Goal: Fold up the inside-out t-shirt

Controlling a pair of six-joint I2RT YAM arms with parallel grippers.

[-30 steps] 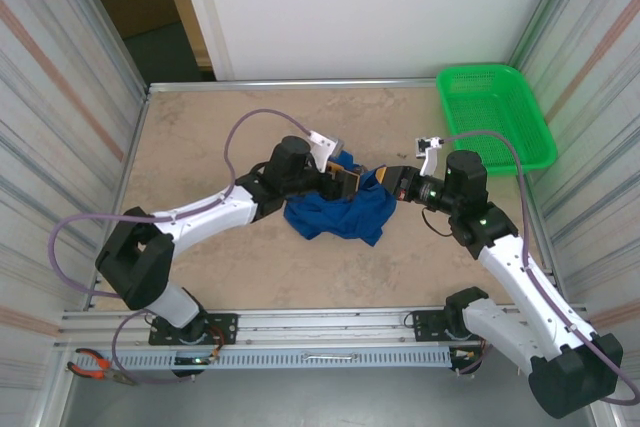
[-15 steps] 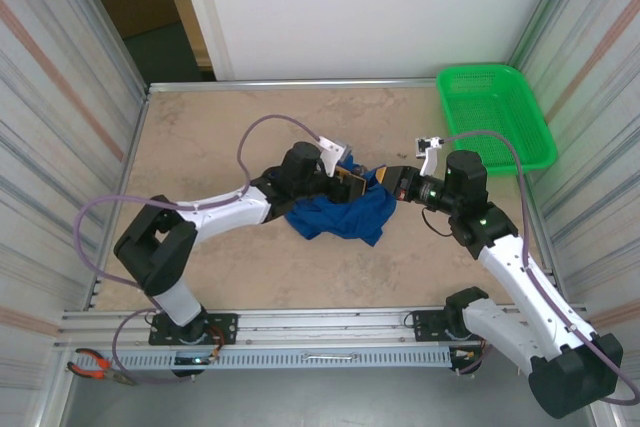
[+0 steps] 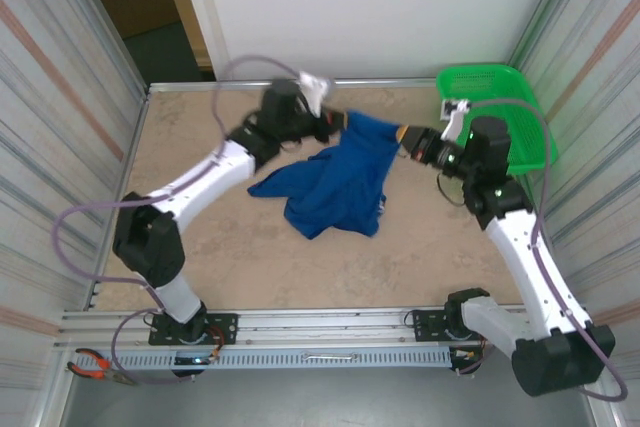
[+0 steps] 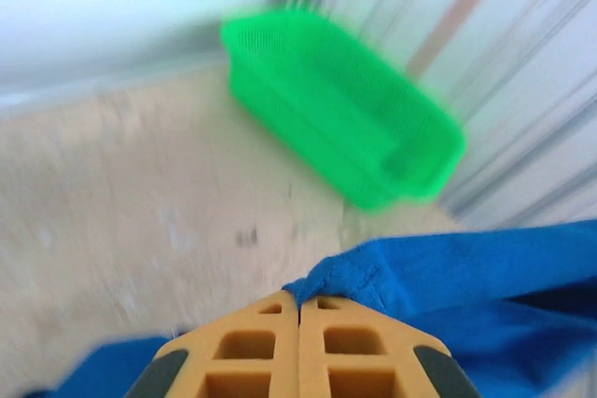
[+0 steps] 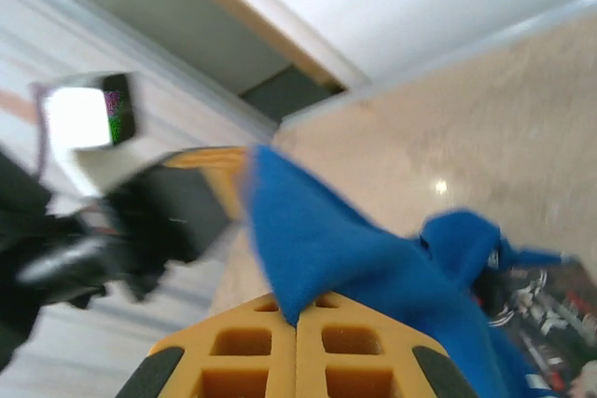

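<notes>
The inside-out t-shirt [image 3: 335, 182] is royal blue; its top edge is lifted and stretched between both grippers at the far middle of the table, and the rest trails down onto the tabletop. My left gripper [image 3: 341, 126] is shut on one end of that edge; in the left wrist view the orange jaws [image 4: 298, 303] pinch a blue fold of the t-shirt [image 4: 466, 272]. My right gripper [image 3: 402, 135] is shut on the other end, and the t-shirt [image 5: 359, 249] rises from its closed tips [image 5: 297, 309]. A printed graphic [image 5: 550, 309] shows at the lower right of the right wrist view.
A green mesh basket [image 3: 523, 137] stands at the far right corner, just behind the right wrist, and shows blurred as the basket [image 4: 345, 109] in the left wrist view. A white wall closes the back, and striped side walls flank the beige table [image 3: 200, 237].
The left gripper has closed on the shirt. Both arms have swung up and toward the far edge, lifting the shirt's edge and pulling the crumpled heap out longer.
</notes>
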